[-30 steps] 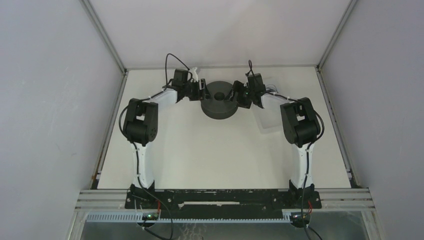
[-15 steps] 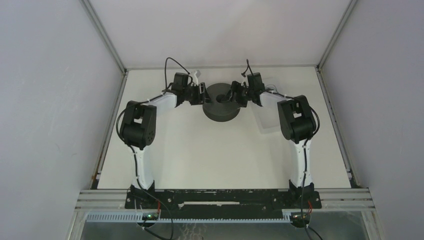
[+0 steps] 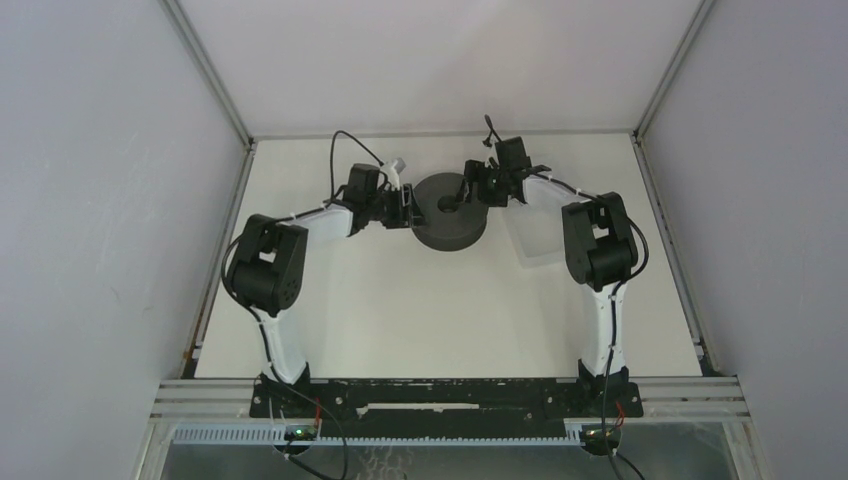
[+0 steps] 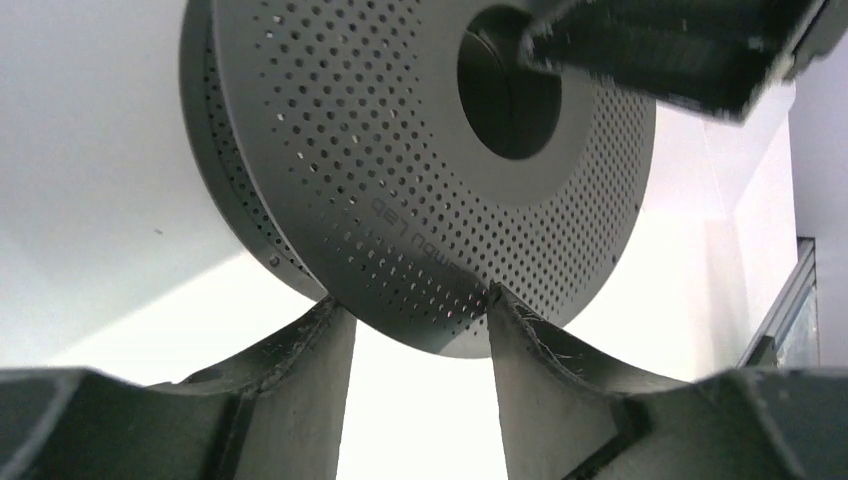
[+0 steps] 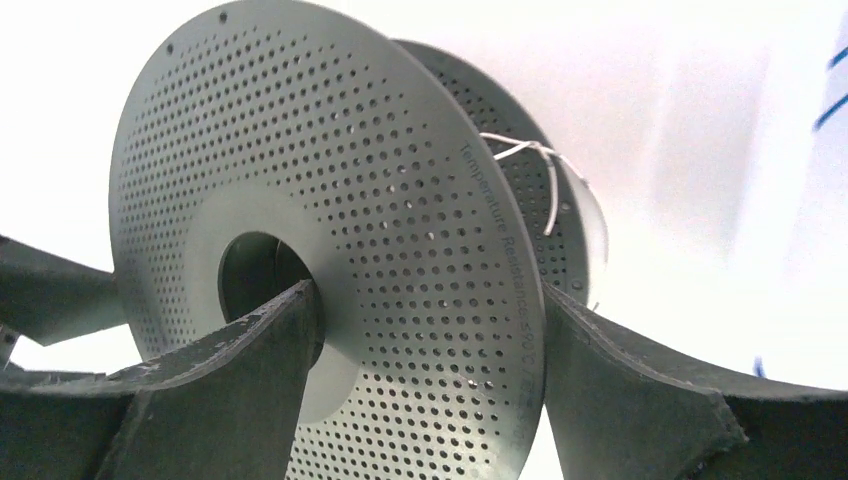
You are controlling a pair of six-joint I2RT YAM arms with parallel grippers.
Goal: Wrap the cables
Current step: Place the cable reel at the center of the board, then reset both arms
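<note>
- The left gripper is set against the left side of the black spool, at the far middle of the worktop. Its jaws are spread and nothing is clasped; only the flange rim is met at the fingertips.
- The cables are seen as a few whitish strands between the spool's two flanges.
- The right gripper is stretched wide across one flange, with one finger in the hub hole and the other at the rim, so the spool appears to be pinched.
- Winding is judged to be under way. A steady turn of the spool is called for next, so that loose cord is drawn onto the core.
</note>
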